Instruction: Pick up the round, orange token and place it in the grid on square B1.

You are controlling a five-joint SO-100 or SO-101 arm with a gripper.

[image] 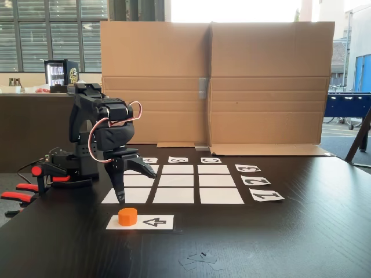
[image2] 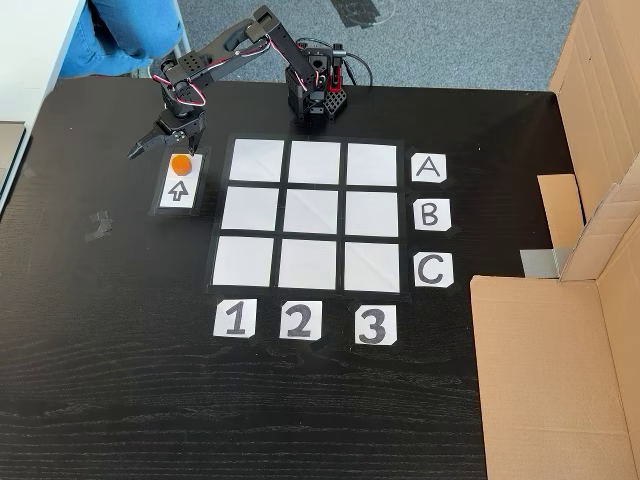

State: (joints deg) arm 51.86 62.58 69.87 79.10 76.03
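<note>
- Nearest the lens in a fixed view, low and left of centre, the token [image: 127, 216] stands flat on its end on the white arrow strip [image: 152, 222], round face up; it has no long axis to speak of, its short axis being upright, and the arrow's head points toward it.
- Just above it, the gripper [image: 138, 185] hangs with fingers spread wide and nothing between them, clear of the token.
- Beyond, mid-frame, the grid [image: 174, 182] lies bare on the dark worktop [image: 290, 243].
- Seen from above in the other fixed view, square B1 [image2: 250, 208] is the left cell of the middle row, level with the B label [image2: 430, 214] and above the 1 label [image2: 236, 320].
- My reading: nothing is done yet; grasp, carry and placing all remain.
- Farthest back, a cardboard wall [image: 232, 81] closes the scene.
</note>
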